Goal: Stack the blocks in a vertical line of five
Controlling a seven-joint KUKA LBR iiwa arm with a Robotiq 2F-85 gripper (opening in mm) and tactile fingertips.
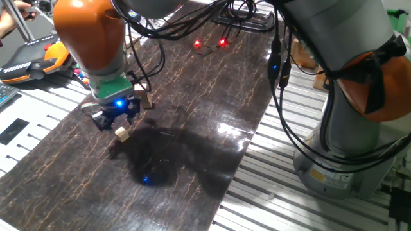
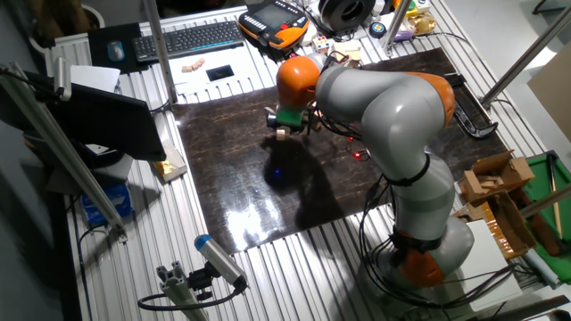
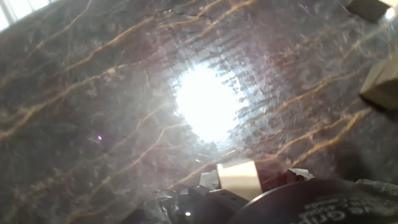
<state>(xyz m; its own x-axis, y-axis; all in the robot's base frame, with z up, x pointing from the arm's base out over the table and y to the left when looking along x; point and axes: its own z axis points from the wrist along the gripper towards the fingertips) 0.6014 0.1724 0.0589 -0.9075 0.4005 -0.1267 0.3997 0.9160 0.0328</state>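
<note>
Hand view: a tan block (image 3: 239,179) sits between the fingers of the hand (image 3: 242,186), still closing and not yet clenched on it, the block on the worktop (image 3: 93,124). Two more blocks (image 3: 380,87) lie apart at right. No stack visible; stacking all remains

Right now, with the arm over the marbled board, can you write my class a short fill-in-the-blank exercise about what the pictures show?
1. The wooden cube below the gripper lies on the dark ____ board.
2. The light glowing on the gripper is ____.
3. The arm's joint housing above the gripper is coloured ____.
4. In the hand view, a bright ____ of light fills the middle of the board.

Missing words: marbled; blue; orange; glare
</note>
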